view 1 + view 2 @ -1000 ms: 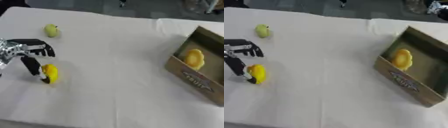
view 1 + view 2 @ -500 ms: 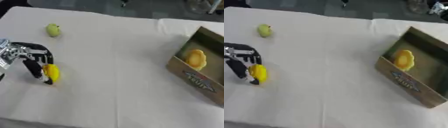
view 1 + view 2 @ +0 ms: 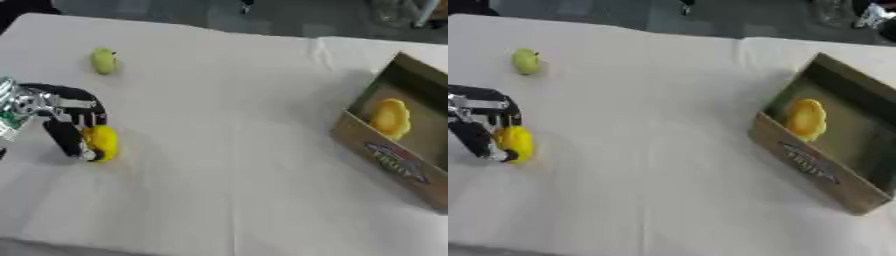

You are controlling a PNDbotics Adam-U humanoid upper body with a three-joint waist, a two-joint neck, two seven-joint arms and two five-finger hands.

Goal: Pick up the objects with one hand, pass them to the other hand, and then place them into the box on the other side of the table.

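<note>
The left hand (image 3: 63,117) is curling down over the yellow fruit (image 3: 101,142) at the left side of the tabletop (image 3: 227,150), with the thumb lying on the fruit's left flank and the fingers (image 3: 87,112) arching over its top and far side, so the hand is pinching the fruit between them. The fruit is sitting on the white cloth, or at most barely raised; I cannot tell which. It looks nearly round, and the pinch is running roughly toward and away from the robot.

Taking the fruit as the landmark, the cardboard box (image 3: 815,165) is lying well apart to its right, at the opposite side of the tabletop, already holding one yellow object (image 3: 805,119). A green fruit (image 3: 104,61) is lying beyond the yellow fruit, farther from the robot, untouched. The right hand is showing only partly, at the top right corner of the right eye view, so the handover will probably call for carrying the fruit rightward, toward the middle.
</note>
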